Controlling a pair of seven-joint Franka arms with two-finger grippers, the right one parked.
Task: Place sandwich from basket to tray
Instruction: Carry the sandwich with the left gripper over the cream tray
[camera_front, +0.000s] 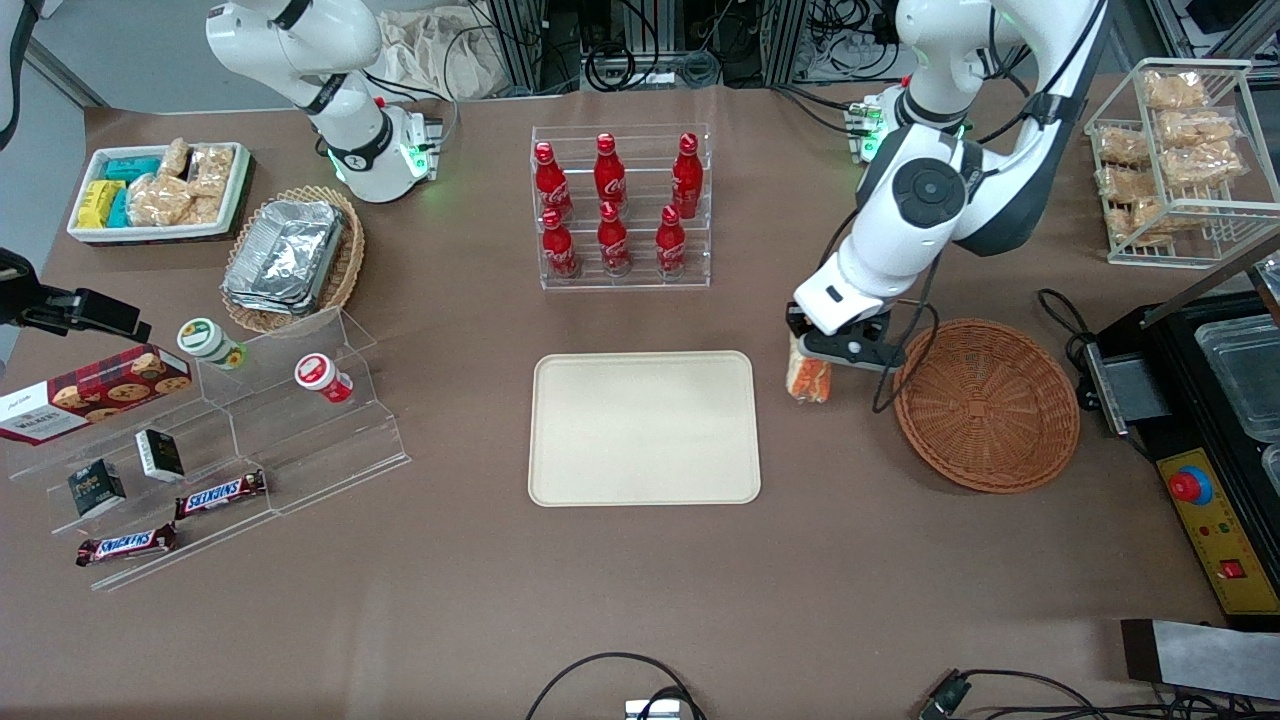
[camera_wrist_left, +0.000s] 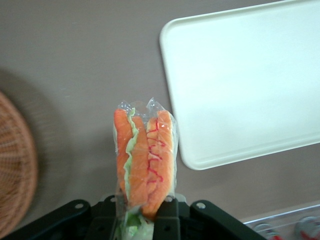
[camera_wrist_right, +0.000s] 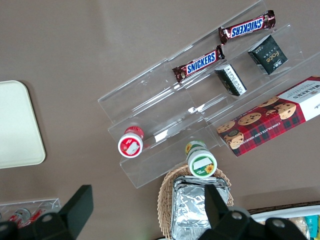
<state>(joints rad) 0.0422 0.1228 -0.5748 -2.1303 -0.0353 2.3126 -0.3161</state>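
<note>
My left gripper (camera_front: 812, 362) is shut on the sandwich (camera_front: 808, 379), a clear-wrapped wedge showing orange and green filling. It hangs above the bare table between the basket (camera_front: 986, 405) and the tray (camera_front: 644, 428). The wrist view shows the sandwich (camera_wrist_left: 146, 160) pinched between the black fingers (camera_wrist_left: 172, 220), pointing away from the gripper (camera_wrist_left: 142, 220). The cream tray (camera_wrist_left: 245, 80) lies ahead with nothing on it, and the wicker basket's rim (camera_wrist_left: 15, 165) sits just beside the sandwich. The basket holds nothing.
A clear rack of red cola bottles (camera_front: 620, 205) stands farther from the front camera than the tray. A stepped acrylic display with snack bars and cups (camera_front: 215, 430) lies toward the parked arm's end. A black machine (camera_front: 1215, 420) and wire snack rack (camera_front: 1180, 160) flank the basket.
</note>
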